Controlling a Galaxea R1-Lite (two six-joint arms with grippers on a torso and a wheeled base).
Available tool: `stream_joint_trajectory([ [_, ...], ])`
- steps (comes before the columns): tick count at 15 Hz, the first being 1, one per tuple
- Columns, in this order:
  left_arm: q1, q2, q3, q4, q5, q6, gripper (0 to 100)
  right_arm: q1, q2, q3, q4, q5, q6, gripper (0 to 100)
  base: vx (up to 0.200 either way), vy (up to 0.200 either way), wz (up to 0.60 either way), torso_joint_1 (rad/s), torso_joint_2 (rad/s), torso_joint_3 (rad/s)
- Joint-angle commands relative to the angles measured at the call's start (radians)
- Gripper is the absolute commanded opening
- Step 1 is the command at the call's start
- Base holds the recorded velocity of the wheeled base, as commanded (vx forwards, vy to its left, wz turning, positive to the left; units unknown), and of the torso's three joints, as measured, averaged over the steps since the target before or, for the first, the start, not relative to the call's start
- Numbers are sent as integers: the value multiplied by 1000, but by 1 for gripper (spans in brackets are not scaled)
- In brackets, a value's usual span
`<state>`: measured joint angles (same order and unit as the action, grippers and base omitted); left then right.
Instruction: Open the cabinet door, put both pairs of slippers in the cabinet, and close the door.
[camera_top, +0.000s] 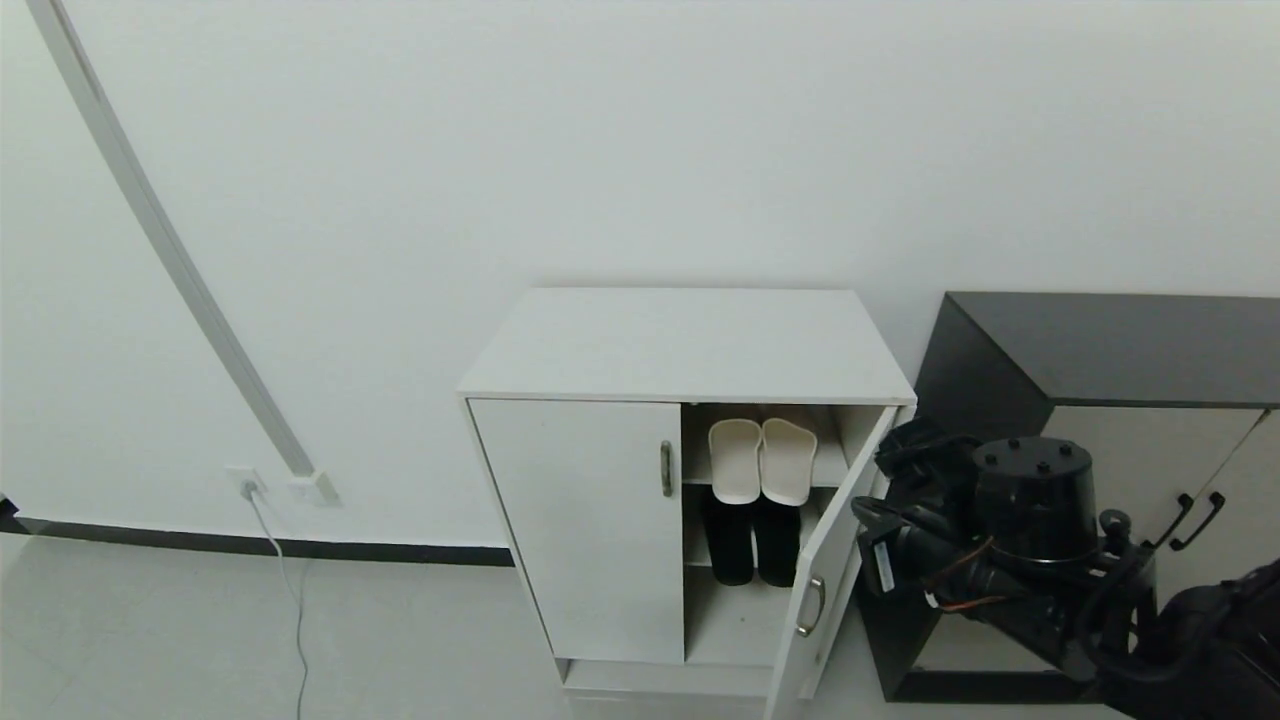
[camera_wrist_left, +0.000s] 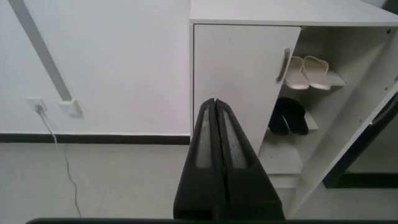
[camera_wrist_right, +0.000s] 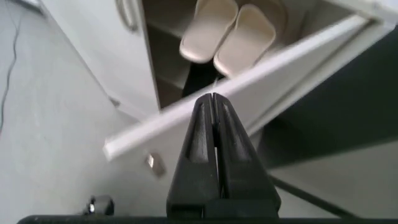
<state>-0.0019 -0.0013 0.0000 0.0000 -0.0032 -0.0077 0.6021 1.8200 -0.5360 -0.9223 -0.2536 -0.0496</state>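
Inside the cabinet (camera_top: 690, 345), upper slippers (camera_top: 762, 460) lie shelved above lower slippers (camera_top: 752, 540).

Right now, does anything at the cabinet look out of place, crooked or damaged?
Nothing looks damaged or spilled. The white slippers lie side by side on the upper shelf, the black slippers on the shelf below. Only the right door stands open, and both pairs seem to reach past their shelf edges.

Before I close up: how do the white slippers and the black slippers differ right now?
Colour: the white slippers are pale cream, the black slippers dark.
Height: the white slippers lie on the upper shelf, the black slippers one level down, directly beneath.
Shared: each pair lies side by side in the cabinet half behind the open door.
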Motion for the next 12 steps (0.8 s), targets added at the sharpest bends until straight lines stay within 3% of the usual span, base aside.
stream_joint_trajectory([
  [1, 0, 1, 0, 0, 0, -2, 0, -4, -45, 79, -3, -1, 0, 0, 200, 0, 0, 2, 2, 12],
  [12, 0, 1, 0, 0, 2, -2, 0, -2, 142, 24, -90, 5, 10, 0, 0, 0, 0, 0, 0, 0],
])
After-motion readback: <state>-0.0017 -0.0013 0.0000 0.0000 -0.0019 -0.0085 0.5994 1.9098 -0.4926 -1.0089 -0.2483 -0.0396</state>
